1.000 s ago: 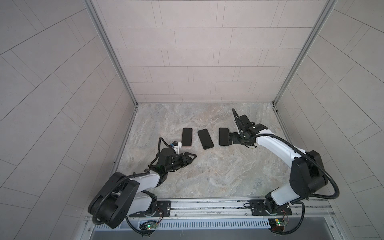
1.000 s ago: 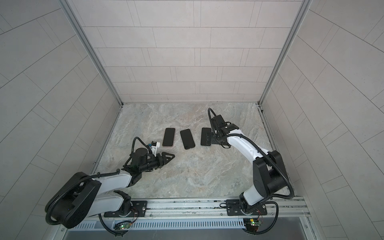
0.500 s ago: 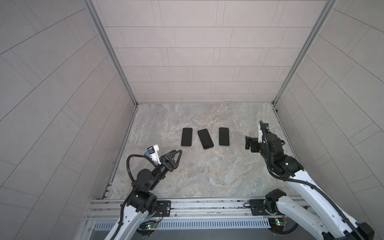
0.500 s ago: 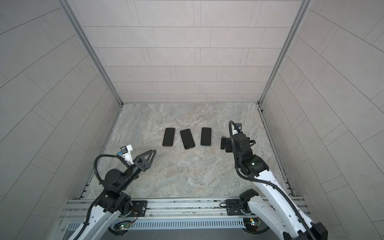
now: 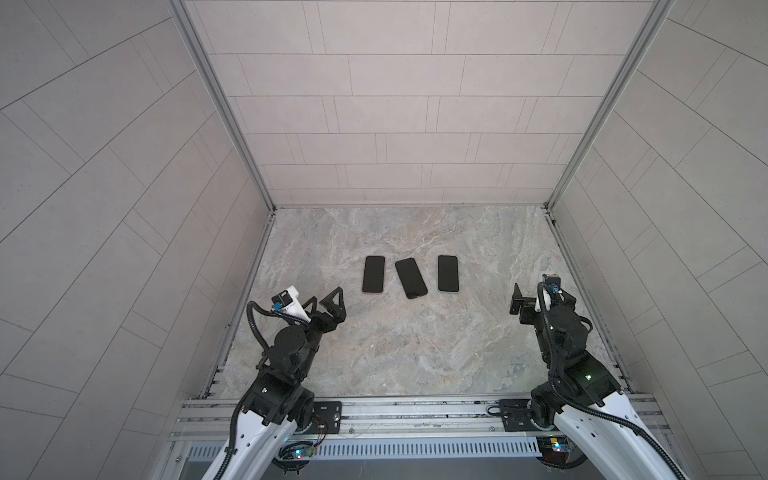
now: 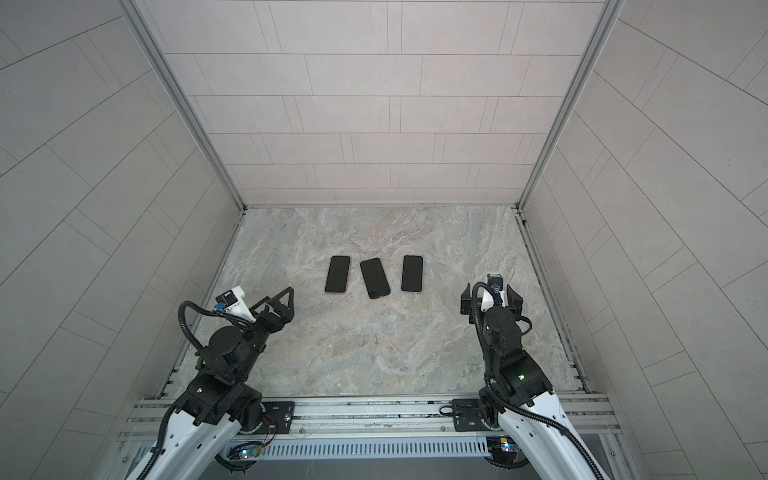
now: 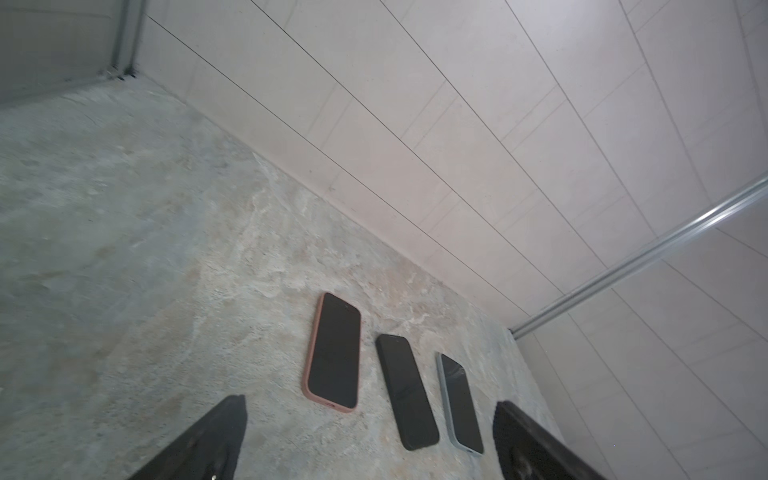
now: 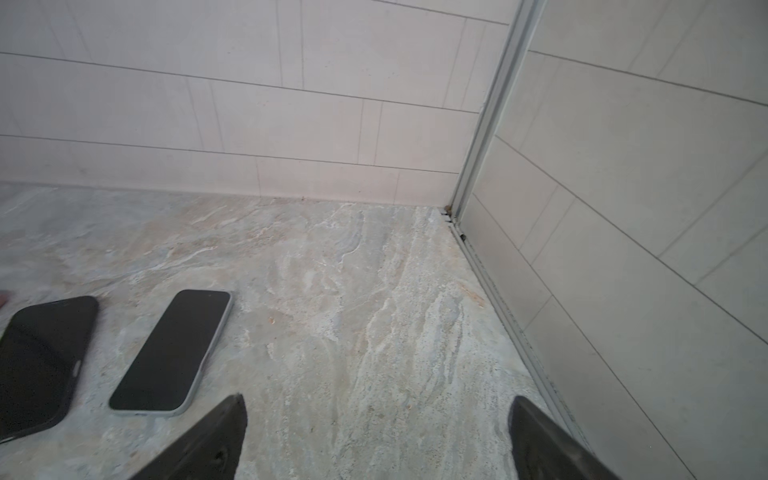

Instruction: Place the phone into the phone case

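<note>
Three dark-screened phones lie in a row mid-floor in both top views. The left phone (image 5: 373, 274) (image 6: 337, 274) sits in a pink phone case (image 7: 311, 357). The middle phone (image 5: 410, 277) (image 7: 407, 392) (image 8: 37, 361) is all black and slightly turned; I cannot tell its case from its body. The right phone (image 5: 447, 273) (image 8: 170, 353) sits in a pale grey-blue case (image 7: 444, 390). My left gripper (image 5: 324, 300) (image 6: 276, 299) (image 7: 370, 403) stands open and empty, short of the pink-cased phone. My right gripper (image 5: 538, 297) (image 6: 490, 297) (image 8: 378, 401) is open and empty, off to the right of the row.
Marble floor (image 5: 395, 340) enclosed by tiled walls on three sides; a metal rail (image 5: 415, 409) runs along the front, carrying both arm bases. The right wall's lower track (image 8: 498, 299) lies close beside my right gripper.
Both arms have pulled back from the phones toward the front rail. The left gripper's jaws have opened wider. The right gripper has moved away from the right phone.
</note>
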Controlling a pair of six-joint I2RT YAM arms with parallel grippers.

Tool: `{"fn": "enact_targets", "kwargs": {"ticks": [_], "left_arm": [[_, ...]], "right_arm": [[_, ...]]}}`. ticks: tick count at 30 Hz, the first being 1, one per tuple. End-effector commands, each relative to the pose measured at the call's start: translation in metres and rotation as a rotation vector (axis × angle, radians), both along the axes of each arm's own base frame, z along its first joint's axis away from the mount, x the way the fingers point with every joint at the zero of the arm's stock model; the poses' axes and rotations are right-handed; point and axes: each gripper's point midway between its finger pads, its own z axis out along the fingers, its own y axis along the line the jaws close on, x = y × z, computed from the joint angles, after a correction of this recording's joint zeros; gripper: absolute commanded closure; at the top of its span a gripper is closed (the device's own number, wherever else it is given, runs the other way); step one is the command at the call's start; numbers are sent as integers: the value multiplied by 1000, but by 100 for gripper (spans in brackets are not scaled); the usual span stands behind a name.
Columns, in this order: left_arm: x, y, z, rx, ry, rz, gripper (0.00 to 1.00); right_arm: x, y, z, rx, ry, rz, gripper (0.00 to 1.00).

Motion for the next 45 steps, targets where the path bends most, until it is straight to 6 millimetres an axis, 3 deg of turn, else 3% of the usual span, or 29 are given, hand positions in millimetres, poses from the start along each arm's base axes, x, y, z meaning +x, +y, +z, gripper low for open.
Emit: {"fn": "enact_targets", "kwargs": {"ticks": [1, 5, 9, 17, 29, 33, 41, 45], "left_arm": [[3, 22, 12, 94, -80, 125, 0], [3, 38, 15, 171, -143, 216, 0], [0, 55, 18, 270, -159, 314, 0], [4, 74, 4, 396, -125, 446, 0], [49, 54, -21, 706, -25, 396, 0], [54, 56, -28, 765, -3, 419, 0], [56, 58, -59, 868, 104, 391, 0], [62, 59, -60, 884, 100, 411, 0]], "right_arm": [[-10, -21, 7, 24, -82, -120, 0], [-23, -15, 16, 95, -294, -39, 0], [-18, -8, 18, 145, -350, -6, 0], [-5, -18, -31, 126, -303, -72, 0], [10, -33, -63, 48, -182, -109, 0], [14, -37, -71, 39, -125, -129, 0], [20, -45, -74, 64, -108, -158, 0], [31, -41, -78, 53, -71, -142, 0]]}}
